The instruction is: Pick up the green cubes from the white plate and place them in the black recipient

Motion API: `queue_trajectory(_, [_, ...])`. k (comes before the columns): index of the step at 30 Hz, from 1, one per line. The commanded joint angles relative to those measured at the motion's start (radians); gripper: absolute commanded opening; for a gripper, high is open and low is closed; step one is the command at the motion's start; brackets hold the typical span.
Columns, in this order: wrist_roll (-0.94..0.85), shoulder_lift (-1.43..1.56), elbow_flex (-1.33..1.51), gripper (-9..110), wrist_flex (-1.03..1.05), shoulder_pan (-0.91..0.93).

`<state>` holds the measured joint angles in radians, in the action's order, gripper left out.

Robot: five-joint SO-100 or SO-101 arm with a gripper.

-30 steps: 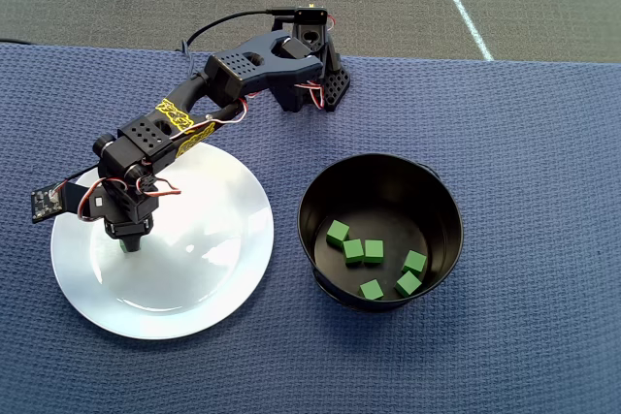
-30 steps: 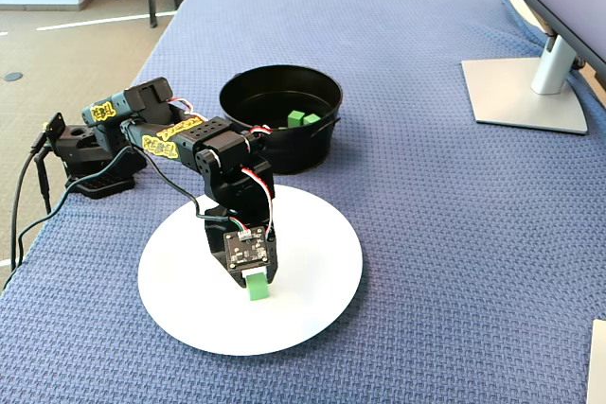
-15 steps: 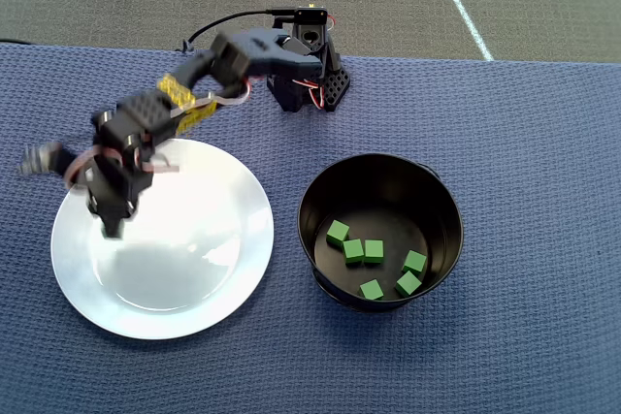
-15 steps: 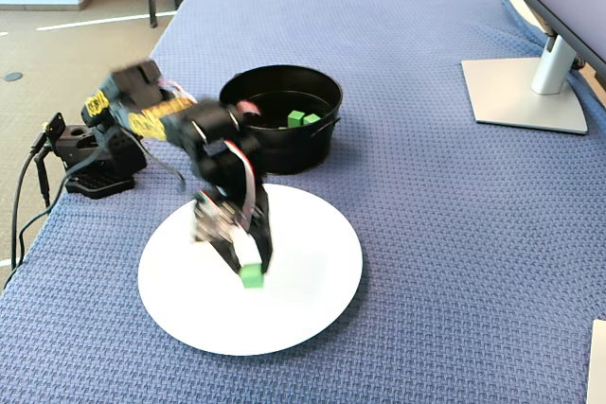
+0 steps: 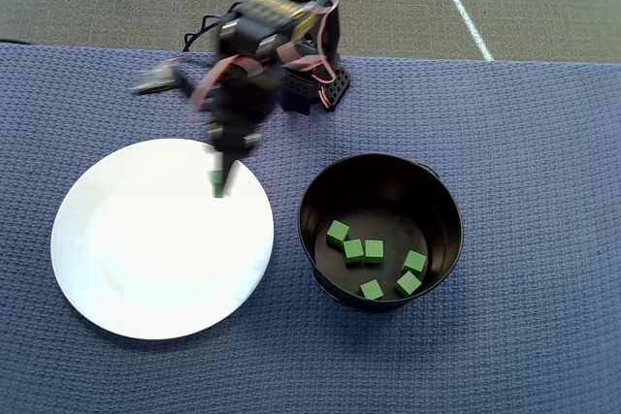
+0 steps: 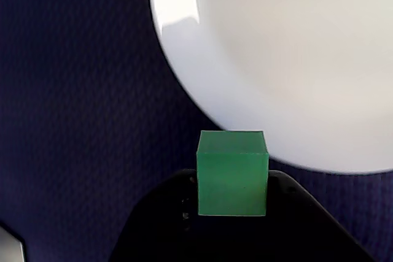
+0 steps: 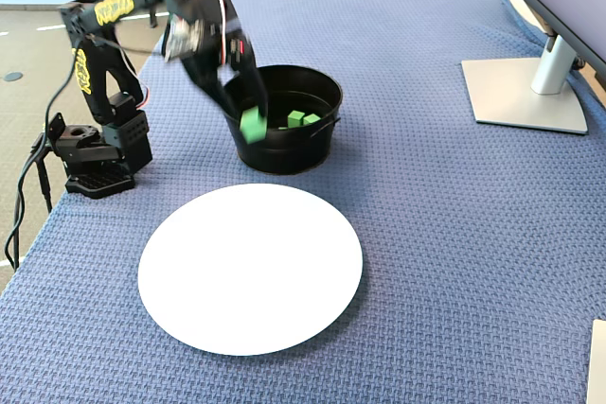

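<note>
white plate (image 5: 107,278) sitting empty, below-left of gripper (image 7: 250,128) in overhead view. Gripper carrying last green cube (image 6: 232,173), jaws clamping it on two opposite flat faces, pretty sure, overhead's blurry. Cube looking light, stiff, matte, so not slipping much; side-face pinch seems right. black recipient (image 5: 441,203) waiting right of gripper, six green cubes (image 5: 374,251) lying inside.

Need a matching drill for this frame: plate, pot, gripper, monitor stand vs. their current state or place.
Things:
1. white plate
2. black pot
3. gripper
4. monitor stand

States:
A. holds six green cubes
B. shut on one green cube, lifted
C. bare, nothing on it
D. far right in the fixed view

Pairs: 1-C, 2-A, 3-B, 4-D
</note>
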<state>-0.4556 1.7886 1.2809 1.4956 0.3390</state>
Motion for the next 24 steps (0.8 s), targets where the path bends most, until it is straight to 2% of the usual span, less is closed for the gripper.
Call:
queue_trajectory(1, [0.106, 0.287, 0.215, 0, -0.052, -0.252])
queue_trajectory(4, [0.179, 0.388, 0.339, 0, -0.078, -0.413])
queue_trajectory(7, [0.227, 0.471, 0.466, 0, -0.137, -0.483])
queue_trajectory(13, [0.201, 0.535, 0.683, 0, -0.276, -0.451])
queue_trajectory(20, [0.189, 0.517, 0.735, 0, -0.331, -0.443])
queue_trajectory(24, [0.222, 0.399, 0.635, 0, -0.325, -0.459])
